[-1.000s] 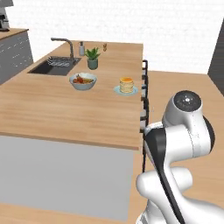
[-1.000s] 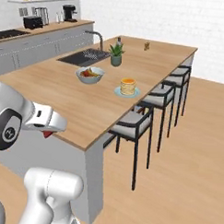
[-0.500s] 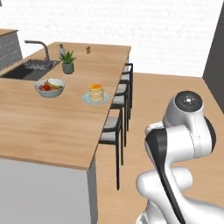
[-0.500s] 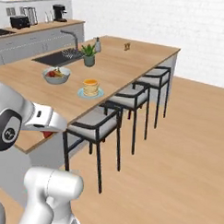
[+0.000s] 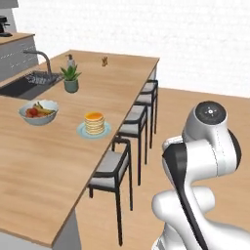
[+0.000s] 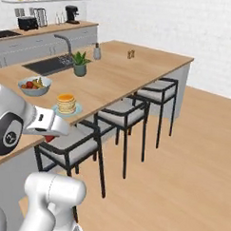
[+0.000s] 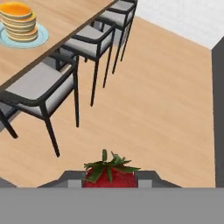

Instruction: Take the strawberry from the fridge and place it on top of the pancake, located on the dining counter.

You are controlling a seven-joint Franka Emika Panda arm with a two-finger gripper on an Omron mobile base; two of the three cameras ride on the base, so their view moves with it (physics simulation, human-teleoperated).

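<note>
Strawberry in the grip, pancake not yet within reach: mind the stools and the small berry.

In the left base view, the pancake [image 5: 94, 123] sits on its pale blue plate [image 5: 82, 132] on the dining counter [image 5: 44, 161], just beside the fruit bowl [image 5: 38, 112]; you could confuse the two targets if you come in too far left. In the right base view, the nearest stool [image 6: 71, 145] stands between the arm and the counter edge, so a low swing may hit it. In the hand view, the gripper [image 7: 109, 177] is clamped on the strawberry [image 7: 109, 174]; the berry is tiny, so I think a fast move could make it slip out.
</note>
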